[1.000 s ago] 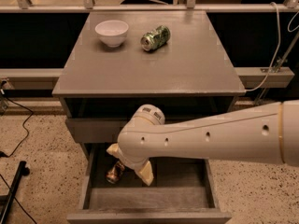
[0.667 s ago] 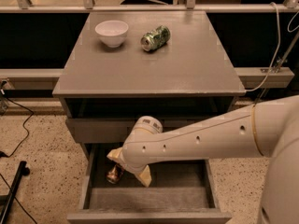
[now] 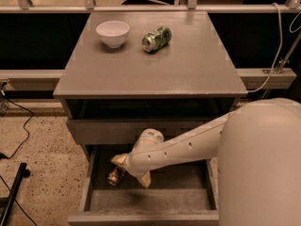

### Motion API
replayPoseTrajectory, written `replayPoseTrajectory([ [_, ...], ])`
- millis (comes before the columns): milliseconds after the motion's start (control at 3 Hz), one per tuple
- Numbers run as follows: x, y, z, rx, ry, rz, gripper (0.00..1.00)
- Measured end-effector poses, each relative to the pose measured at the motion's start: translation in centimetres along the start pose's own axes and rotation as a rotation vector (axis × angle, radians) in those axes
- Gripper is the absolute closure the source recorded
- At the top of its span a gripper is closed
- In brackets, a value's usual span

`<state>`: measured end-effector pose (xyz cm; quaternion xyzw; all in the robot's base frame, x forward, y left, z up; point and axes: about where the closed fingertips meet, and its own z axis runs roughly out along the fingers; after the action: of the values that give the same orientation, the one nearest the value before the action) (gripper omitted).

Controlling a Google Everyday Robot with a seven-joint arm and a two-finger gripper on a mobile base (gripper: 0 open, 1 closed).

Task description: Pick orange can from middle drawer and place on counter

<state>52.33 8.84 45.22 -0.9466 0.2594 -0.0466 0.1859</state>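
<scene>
The orange can (image 3: 114,175) lies in the left part of the open middle drawer (image 3: 146,199), near its left wall. My gripper (image 3: 131,170) reaches down into the drawer on the white arm, which comes in from the right. It is open, with one yellowish finger (image 3: 119,159) just above the can and the other (image 3: 145,179) to the can's right. The can sits at the fingertips and rests on the drawer floor. The counter (image 3: 155,69) is the flat top of the cabinet above.
A white bowl (image 3: 113,32) and a green can (image 3: 156,38) lying on its side are at the back of the counter. A closed drawer front (image 3: 103,132) sits just above the open drawer. Cables (image 3: 14,126) and a black stand leg (image 3: 11,192) are on the floor at left.
The arm's near section has swung closer to the camera and fills the right side. The gripper has moved down towards the can. The can has not moved.
</scene>
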Motion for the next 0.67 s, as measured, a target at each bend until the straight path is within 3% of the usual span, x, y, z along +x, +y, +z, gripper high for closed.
replayPoseTrajectory([
  [667,0.7,-0.6,5.5,-0.002,-0.005,-0.001,0.00],
])
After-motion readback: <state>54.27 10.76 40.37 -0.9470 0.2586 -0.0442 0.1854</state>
